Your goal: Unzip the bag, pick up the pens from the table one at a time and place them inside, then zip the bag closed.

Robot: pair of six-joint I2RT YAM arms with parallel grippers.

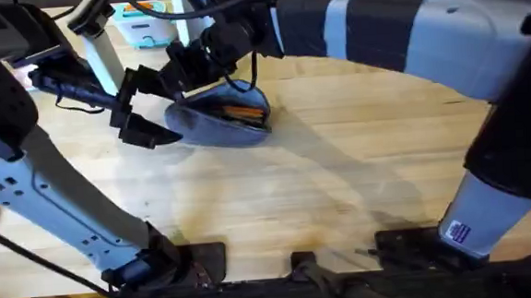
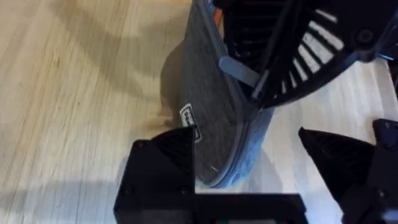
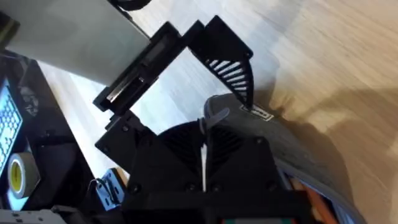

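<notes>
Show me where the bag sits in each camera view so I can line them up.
Overhead: the bag lies upper centre-left on the table.
Left wrist: centre, running from the top edge downward.
Right wrist: lower right.
Shared landmark: the small white label on its end, also seen in the right wrist view.

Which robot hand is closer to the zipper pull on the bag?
Right. The right end effector sits shut on the zipper pull; the left end effector straddles the bag's end.

My table (image 1: 342, 190) is pale wooden planking with light grain. The blue-grey bag (image 1: 222, 119) lies directly on it, toward eleven o'clock from the middle, its zipper gaping and something orange showing inside.
</notes>
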